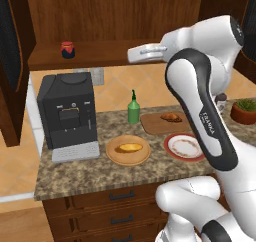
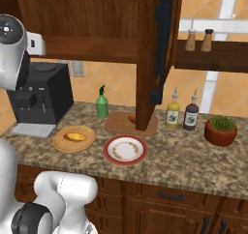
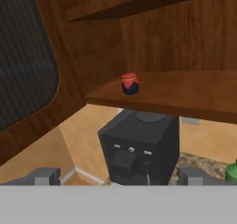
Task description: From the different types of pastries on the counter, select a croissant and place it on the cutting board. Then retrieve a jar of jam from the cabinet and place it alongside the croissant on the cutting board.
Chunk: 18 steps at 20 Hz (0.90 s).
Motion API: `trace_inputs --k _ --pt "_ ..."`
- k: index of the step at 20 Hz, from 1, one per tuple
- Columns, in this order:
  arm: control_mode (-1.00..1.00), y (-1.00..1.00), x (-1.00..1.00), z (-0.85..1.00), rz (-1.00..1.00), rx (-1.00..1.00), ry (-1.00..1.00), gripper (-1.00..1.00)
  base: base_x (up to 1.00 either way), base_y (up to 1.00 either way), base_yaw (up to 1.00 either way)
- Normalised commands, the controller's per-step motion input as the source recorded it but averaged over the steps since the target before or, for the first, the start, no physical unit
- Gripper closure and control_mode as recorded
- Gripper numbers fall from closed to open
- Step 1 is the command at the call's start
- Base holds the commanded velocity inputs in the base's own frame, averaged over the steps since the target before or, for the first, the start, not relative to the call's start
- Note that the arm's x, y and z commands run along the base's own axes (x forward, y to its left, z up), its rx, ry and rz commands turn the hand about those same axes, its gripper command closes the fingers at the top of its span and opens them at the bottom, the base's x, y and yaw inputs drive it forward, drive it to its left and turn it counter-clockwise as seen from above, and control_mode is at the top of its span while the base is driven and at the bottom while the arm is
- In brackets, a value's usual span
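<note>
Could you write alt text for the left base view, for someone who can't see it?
A white robot arm reaches up toward a red-lidded jar of jam on the dark wooden cabinet shelf. Below, on the granite counter, the croissant lies on the cutting board, near a black coffee machine.

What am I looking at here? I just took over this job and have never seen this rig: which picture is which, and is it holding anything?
It is a white robot arm on a driving base. Two pictures come from base cameras behind it, left and right; the third looks along the hand. The croissant already lies on the cutting board. A yellow bun sits on a round wooden plate, beside a red-rimmed plate, green bottle and coffee machine. The jar of jam stands on the cabinet shelf. The gripper is open, holding nothing, facing the jar.
</note>
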Motion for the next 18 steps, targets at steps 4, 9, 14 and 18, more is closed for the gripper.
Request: trace_inputs --k 4,9,14,18 --pt "-1.0 0.31 0.0 0.05 -0.03 -0.06 -0.09 -1.0 0.0 0.0 0.0" --pt "-1.0 0.17 0.03 0.0 -0.08 -0.07 -0.07 -1.0 0.0 0.0 0.0" --pt "-1.0 0.06 0.23 0.03 -0.24 0.0 0.0 -1.0 0.0 0.0 0.0" --pt "-1.0 0.28 0.26 0.0 -0.26 0.1 0.06 -1.0 0.0 0.0 0.0"
